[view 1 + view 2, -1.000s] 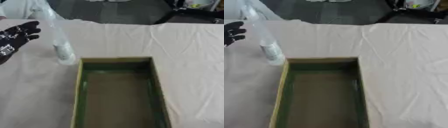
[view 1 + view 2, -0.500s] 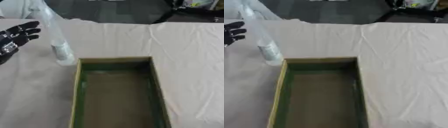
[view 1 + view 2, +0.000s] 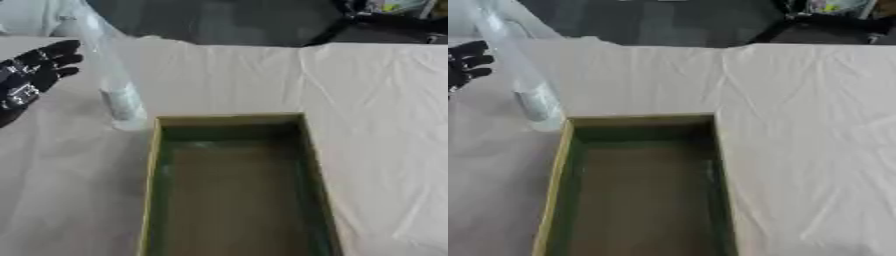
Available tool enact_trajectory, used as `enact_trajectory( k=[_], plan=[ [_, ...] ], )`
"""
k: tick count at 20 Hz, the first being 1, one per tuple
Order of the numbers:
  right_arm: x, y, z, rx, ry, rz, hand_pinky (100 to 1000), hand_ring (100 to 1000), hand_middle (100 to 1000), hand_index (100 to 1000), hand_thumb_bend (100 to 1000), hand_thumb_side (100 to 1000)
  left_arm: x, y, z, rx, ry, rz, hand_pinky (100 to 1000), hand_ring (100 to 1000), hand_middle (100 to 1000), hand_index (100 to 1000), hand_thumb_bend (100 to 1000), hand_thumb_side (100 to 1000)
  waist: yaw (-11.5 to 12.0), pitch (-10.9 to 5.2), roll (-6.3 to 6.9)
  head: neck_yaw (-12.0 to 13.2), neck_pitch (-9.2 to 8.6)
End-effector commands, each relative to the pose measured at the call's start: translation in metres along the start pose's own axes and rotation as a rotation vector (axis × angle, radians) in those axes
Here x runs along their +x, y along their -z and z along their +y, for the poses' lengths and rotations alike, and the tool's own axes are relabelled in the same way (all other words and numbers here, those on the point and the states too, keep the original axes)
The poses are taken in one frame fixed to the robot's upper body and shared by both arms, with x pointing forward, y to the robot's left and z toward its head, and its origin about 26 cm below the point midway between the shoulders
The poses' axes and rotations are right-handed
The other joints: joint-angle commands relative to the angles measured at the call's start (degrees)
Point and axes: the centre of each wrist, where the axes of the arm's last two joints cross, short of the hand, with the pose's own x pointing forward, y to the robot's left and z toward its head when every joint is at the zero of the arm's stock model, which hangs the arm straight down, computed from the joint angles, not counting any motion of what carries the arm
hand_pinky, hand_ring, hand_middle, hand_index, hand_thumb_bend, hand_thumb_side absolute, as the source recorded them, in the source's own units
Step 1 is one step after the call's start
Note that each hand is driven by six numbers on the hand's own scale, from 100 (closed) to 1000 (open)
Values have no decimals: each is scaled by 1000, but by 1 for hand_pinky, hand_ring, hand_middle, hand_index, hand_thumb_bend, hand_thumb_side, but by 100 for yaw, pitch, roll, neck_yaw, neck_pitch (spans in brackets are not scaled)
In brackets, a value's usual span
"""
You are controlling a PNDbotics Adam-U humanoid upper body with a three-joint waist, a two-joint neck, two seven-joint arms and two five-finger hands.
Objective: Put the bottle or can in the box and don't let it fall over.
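a clear plastic bottle (image 3: 118, 87) stands upright on the counter (image 3: 376, 110), which is draped in a wrinkled off-white cloth (image 3: 807, 130). the bottle's base sits just beside the far left corner of the box (image 3: 153, 170), outside it, not inside. the box is a long open rectangle with olive-yellow walls and a dark greenish floor, and nothing lies in it. the left hand (image 3: 31, 75) shows at the left edge, black, fingers spread and relaxed, holding nothing, near the bottle but apart from it. the right hand shows in neither view.
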Motion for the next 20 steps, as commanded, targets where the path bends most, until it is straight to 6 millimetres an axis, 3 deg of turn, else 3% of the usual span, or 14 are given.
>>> enact_trajectory(
  k=[1,20],
  plan=[
    [3,5,1,158,-80,-123,960,773,851,941,100,565,12,1,14,-3,56,-14,1000,1000,1000,918,385,608,-9,-74,9,31,-93],
    [0,9,3,164,-71,-130,962,774,852,942,100,569,15,8,17,32,73,-19,1000,1000,1000,891,369,581,-77,37,50,76,-84]
  ],
)
